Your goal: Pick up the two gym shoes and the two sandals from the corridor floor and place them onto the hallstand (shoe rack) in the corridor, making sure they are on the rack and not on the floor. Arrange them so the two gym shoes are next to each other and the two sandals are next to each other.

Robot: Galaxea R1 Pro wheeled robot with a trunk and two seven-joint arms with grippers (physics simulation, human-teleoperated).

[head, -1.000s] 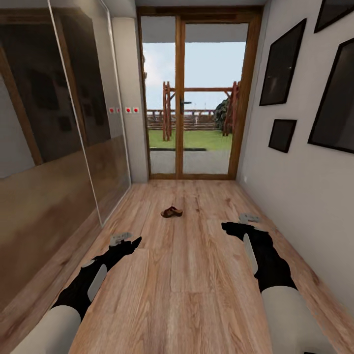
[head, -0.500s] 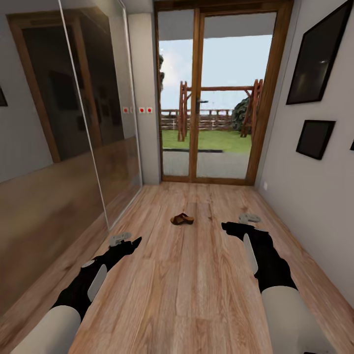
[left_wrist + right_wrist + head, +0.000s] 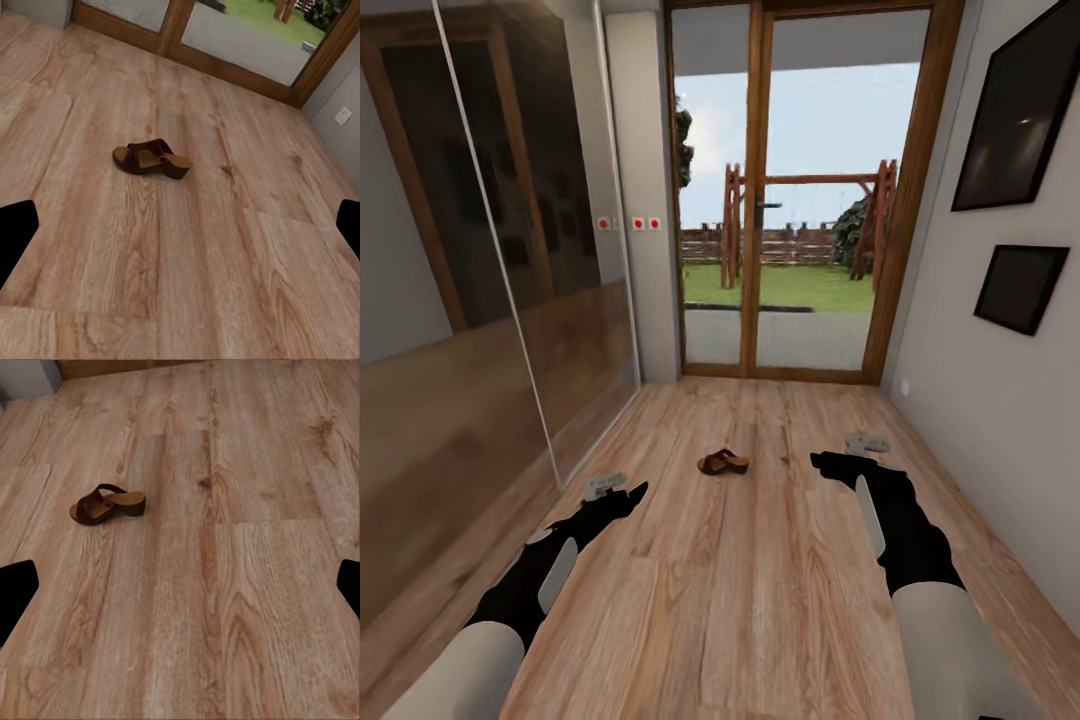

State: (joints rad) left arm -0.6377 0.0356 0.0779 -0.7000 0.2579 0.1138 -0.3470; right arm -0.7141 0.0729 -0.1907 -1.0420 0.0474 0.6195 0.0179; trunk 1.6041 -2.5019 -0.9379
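One brown sandal lies on the corridor floor ahead of me, midway between my two arms. It also lies ahead on the planks in the left wrist view, sandal, and the right wrist view, sandal. My left gripper and right gripper hover low over the floor, short of the sandal. Both are open and empty: left gripper, right gripper, with black fingertips far apart. The gym shoes and the hallstand are out of view.
A tall mirrored wardrobe lines the left wall. A wood-framed glass door closes the corridor's far end. Black picture frames hang on the right wall, with a socket low down.
The whole view has shifted: the door looks larger and the sandal sits lower and nearer in the picture, so the camera has moved closer. Both arms keep their pose.
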